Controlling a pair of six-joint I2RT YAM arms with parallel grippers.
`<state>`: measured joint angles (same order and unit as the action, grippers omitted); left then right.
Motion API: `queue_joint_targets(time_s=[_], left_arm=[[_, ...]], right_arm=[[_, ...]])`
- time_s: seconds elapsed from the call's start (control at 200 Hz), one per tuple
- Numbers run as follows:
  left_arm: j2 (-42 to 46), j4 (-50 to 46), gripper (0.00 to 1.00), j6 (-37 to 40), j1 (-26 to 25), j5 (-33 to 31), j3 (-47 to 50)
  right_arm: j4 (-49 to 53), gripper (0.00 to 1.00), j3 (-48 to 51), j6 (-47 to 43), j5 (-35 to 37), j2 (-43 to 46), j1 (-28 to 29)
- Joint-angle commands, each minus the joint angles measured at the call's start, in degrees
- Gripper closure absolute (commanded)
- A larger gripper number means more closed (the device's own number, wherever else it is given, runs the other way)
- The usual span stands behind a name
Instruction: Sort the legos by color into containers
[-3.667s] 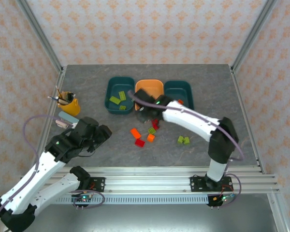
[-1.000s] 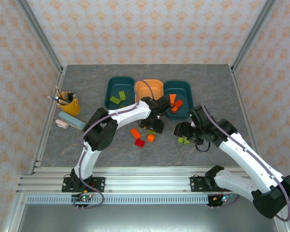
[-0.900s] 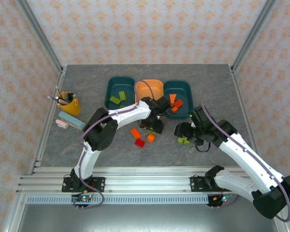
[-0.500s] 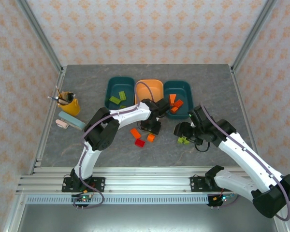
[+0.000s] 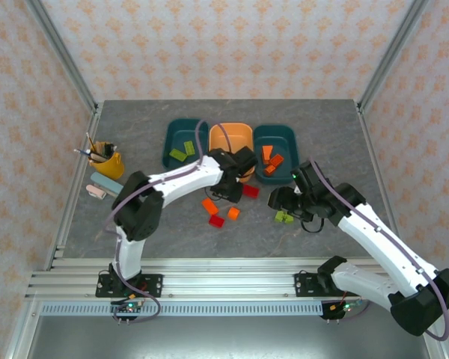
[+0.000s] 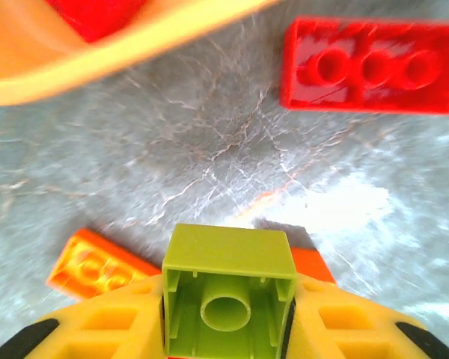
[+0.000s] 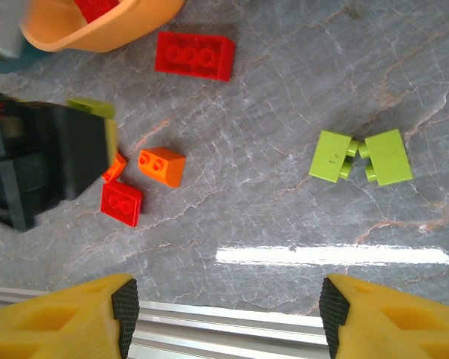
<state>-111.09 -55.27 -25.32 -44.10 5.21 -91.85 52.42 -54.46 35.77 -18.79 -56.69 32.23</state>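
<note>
Now | green lego point(image 6: 229, 262) | clamped squarely inside left tool point(image 6: 228, 308) jaws

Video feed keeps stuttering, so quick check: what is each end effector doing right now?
Left end effector: closed on a green lego.
Right end effector: open, holding nothing.

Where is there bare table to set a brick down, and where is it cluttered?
Bare: behind the orange tray, right of the right teal tray, and the near-left corner in front of the erasers. Crowded: loose bricks fill the middle around the left gripper, clamping a green brick, and the open right gripper.
</note>
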Motion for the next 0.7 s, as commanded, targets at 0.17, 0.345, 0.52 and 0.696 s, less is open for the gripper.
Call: queue_joint_targets(time_s=[0.17, 0.345, 0.52, 0.696], left_arm=[[8.03, -4.81, 0.64, -1.87, 14.08, -0.42, -3.34], [0.57, -4.65, 0.64, -1.40, 22.26, 1.31, -9.15], [-9.31, -4.41, 0.63, -2.16, 27.04, 2.81, -14.65], [-15.28, -3.06, 0.61, -2.59, 28.63, 5.51, -17.60]], right_arm=[[-11.18, 0.33, -9.13, -3.56, -1.60, -9.82, 5.71], [-20.66, 0.31, -16.41, -1.26, -0.20, -19.51, 8.03], [-20.96, 0.30, -23.63, -0.82, 0.92, -27.80, 7.94], [-20.20, 0.30, -24.61, -0.60, 0.38, -31.02, 7.85]])
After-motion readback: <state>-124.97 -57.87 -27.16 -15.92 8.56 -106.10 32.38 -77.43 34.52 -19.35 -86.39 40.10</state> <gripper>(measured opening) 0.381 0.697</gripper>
